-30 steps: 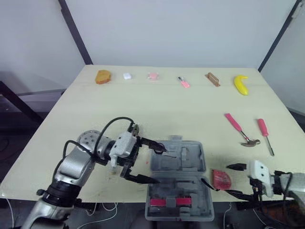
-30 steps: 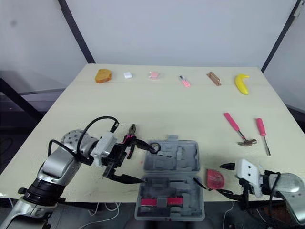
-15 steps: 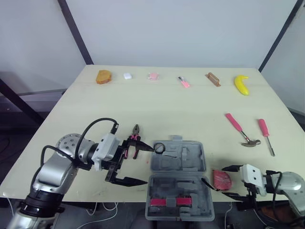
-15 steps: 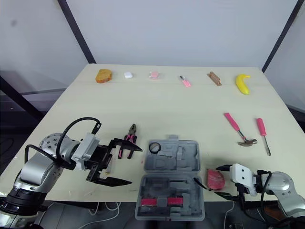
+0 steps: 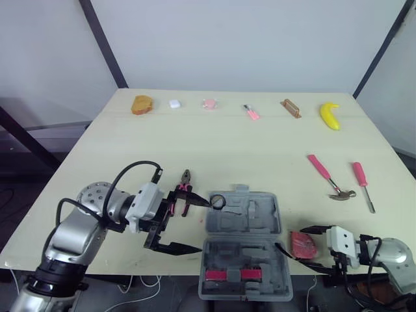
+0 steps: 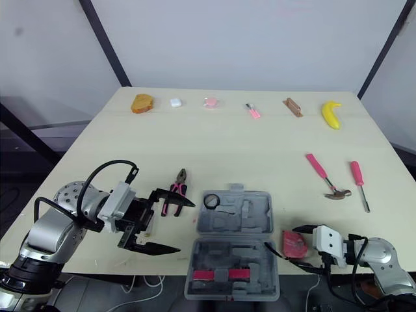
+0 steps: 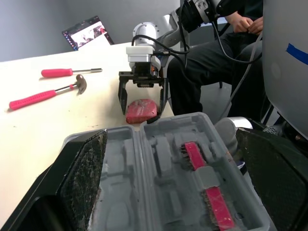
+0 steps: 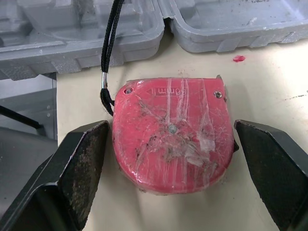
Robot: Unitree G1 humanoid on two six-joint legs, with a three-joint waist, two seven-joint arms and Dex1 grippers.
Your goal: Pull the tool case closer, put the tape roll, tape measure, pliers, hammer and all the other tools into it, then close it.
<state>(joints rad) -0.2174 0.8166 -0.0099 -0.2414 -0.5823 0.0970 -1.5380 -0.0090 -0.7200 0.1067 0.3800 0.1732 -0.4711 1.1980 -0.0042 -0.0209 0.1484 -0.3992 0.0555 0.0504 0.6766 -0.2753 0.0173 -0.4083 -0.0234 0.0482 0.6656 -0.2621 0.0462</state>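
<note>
The grey tool case (image 5: 244, 244) lies open at the table's front edge, with pink-handled pieces in its near half. A black tape roll (image 5: 217, 201) sits in its far left corner. Pink-handled pliers (image 5: 184, 198) lie on the table just left of the case. My left gripper (image 5: 203, 226) is open beside the case's left side, holding nothing. The red tape measure (image 8: 171, 134) lies right of the case, between the fingers (image 8: 79, 168) of my open right gripper (image 5: 304, 246). The hammer (image 5: 328, 177) and screwdriver (image 5: 362, 184) lie further back on the right.
Along the far edge lie a bread piece (image 5: 141, 104), small white and pink items, a brown block (image 5: 290, 107) and a banana (image 5: 329, 116). The case's near half overhangs the table front. A seated person (image 7: 216, 48) is beyond the right arm.
My left gripper has drawn back left from the case's corner, leaving the tape roll there and uncovering the pliers. The right gripper has come down around the tape measure.
</note>
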